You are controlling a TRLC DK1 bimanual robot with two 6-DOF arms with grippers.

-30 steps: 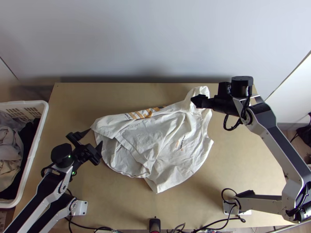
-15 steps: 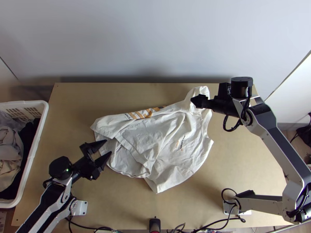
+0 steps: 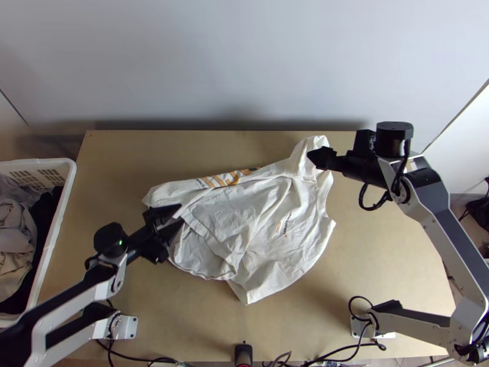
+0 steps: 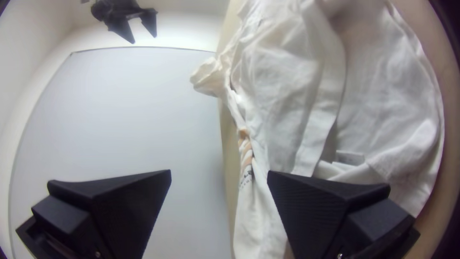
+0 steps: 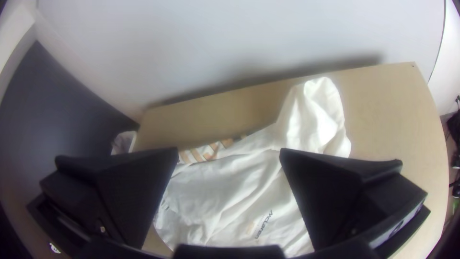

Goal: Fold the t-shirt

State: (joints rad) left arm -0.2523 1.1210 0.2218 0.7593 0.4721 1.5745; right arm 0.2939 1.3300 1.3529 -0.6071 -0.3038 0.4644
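Left pincer [image 3: 182, 214] farther inward, t-shirt [image 3: 263, 229] partly beneath its parted tips

1. My top view looks steeply down from high above six o'clock on the bench [image 3: 122, 159].
2. My left wrist view sits low and close behind my left fingers [image 3: 160, 214], rolled sideways, facing roughly two o'clock.
3. My right wrist view looks slantwise down past my right fingers [image 3: 320, 157], from higher, toward about eleven.
4. All three share the shirt [image 3: 263, 214] and the wall [image 3: 244, 61] at twelve.
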